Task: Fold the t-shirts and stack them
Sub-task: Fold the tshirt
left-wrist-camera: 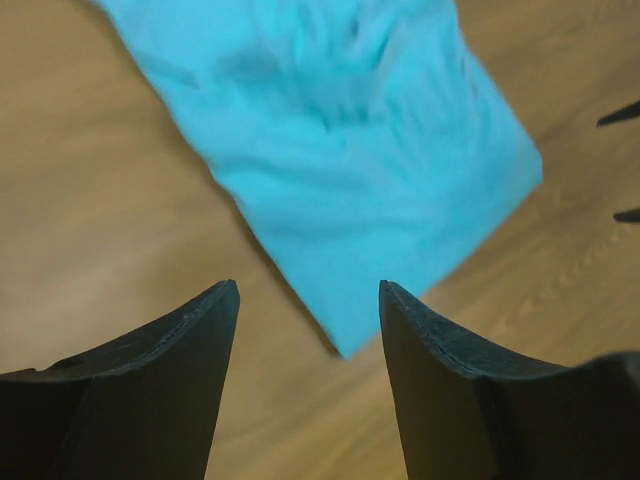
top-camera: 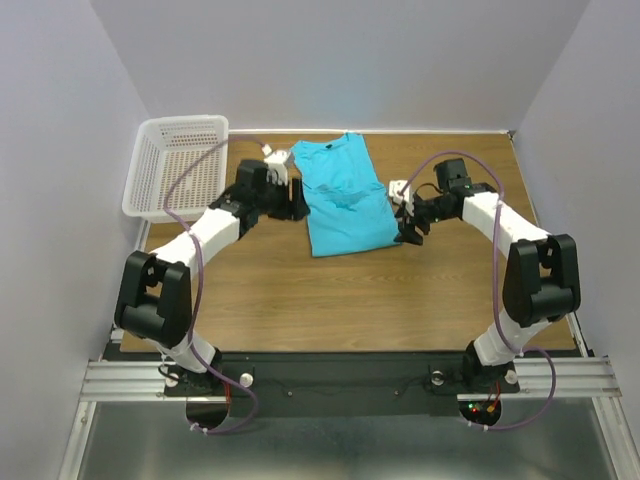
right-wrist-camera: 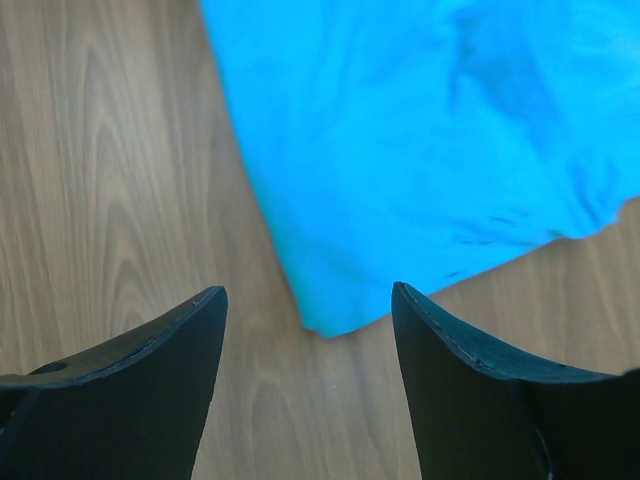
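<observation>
Between both grippers: turquoise t-shirt (top-camera: pixel 345 195), unfolded and somewhat wrinkled, flat on the wooden table (top-camera: pixel 350 300).
Left gripper (left-wrist-camera: pixel 308 290): fingers apart, empty, beside the shirt's left edge.
Right gripper (right-wrist-camera: pixel 308 292): fingers apart, empty, at the shirt's right edge.
Far-left corner: 1 white mesh basket (top-camera: pixel 185 122).

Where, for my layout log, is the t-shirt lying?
In the top view, the t-shirt lies far-centre on the table, between the left claw and right claw.

Turquoise t-shirt (top-camera: pixel 345 195) flat on wooden table (top-camera: pixel 350 300) between left claw (top-camera: pixel 296 203) and right claw (top-camera: pixel 408 230)
</observation>
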